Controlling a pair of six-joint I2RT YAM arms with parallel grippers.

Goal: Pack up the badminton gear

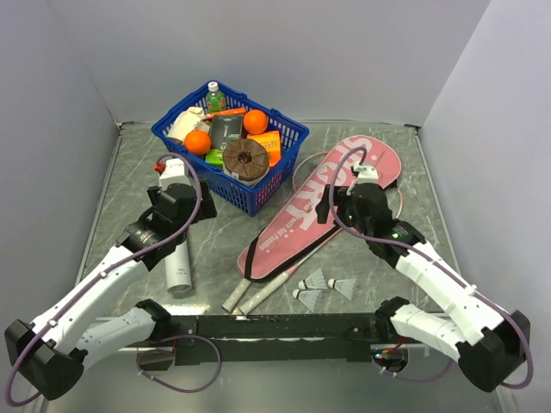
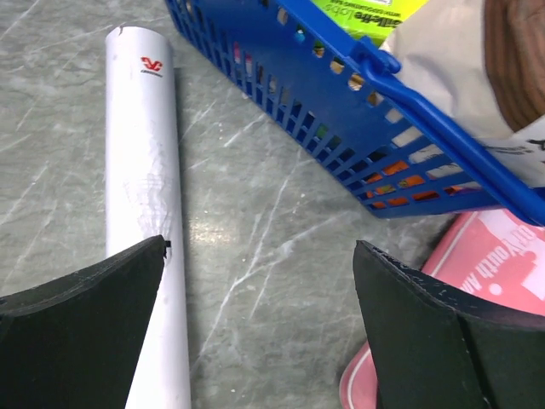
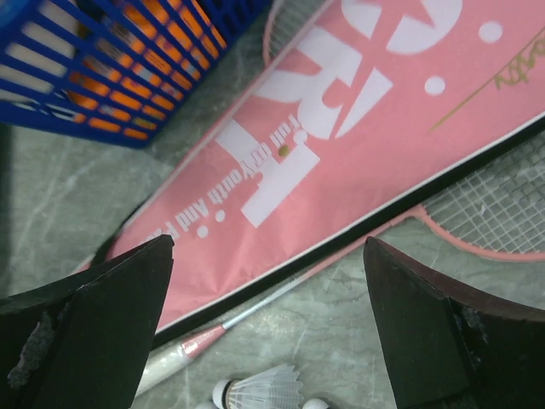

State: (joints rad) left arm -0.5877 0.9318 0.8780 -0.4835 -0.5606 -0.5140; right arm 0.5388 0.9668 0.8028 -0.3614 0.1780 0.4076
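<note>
The long pink racket bag [image 1: 320, 200] lettered "SPORT" lies diagonally on the table. Two rackets lie under it, their whitish handles [image 1: 248, 297] sticking out at the near end. Three white shuttlecocks [image 1: 320, 286] lie just right of the handles. The white tube [image 1: 178, 261] lies left of the bag. My left gripper [image 1: 185, 211] is open and empty above bare table between the tube [image 2: 140, 170] and the bag's edge [image 2: 481, 256]. My right gripper [image 1: 355, 206] is open and empty above the bag [image 3: 341, 145], a racket shaft [image 3: 255, 311] and one shuttlecock [image 3: 255, 392].
A blue plastic basket [image 1: 288, 138] of groceries stands at the back, close to the bag's left side; it shows in the left wrist view [image 2: 358, 111] and the right wrist view [image 3: 85, 77]. Grey walls enclose the table on three sides.
</note>
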